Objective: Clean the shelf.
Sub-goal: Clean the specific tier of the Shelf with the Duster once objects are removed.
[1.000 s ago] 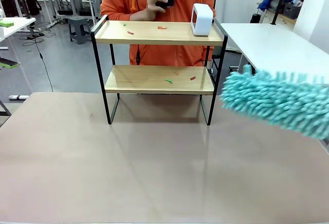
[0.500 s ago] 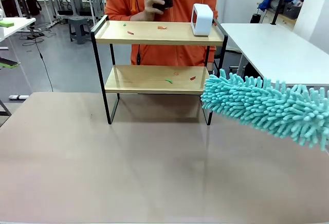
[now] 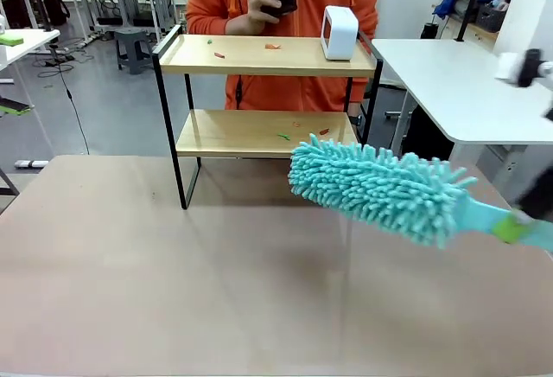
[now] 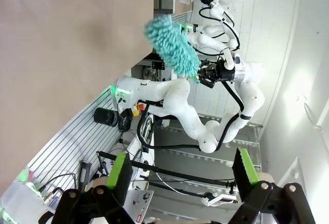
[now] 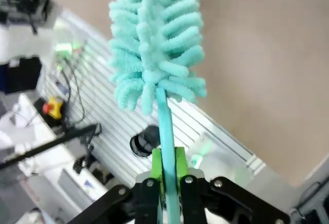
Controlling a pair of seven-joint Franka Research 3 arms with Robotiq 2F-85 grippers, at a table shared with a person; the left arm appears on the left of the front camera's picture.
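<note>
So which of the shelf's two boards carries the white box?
The upper board, with the white box standing at its right end; the lower board holds small coloured scraps.

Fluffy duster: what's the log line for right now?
right gripper: shut on duster | duster: in front of shelf | left gripper: open

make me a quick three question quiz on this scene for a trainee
1. True or false: the right gripper is shut on the handle of the duster.
2. Where does the white box stand? A) on the top board of the shelf, near its right end; B) on the lower board; C) on the table.
3. Is the left gripper open or shut?

Key: 1 true; 2 A; 3 open.
</note>
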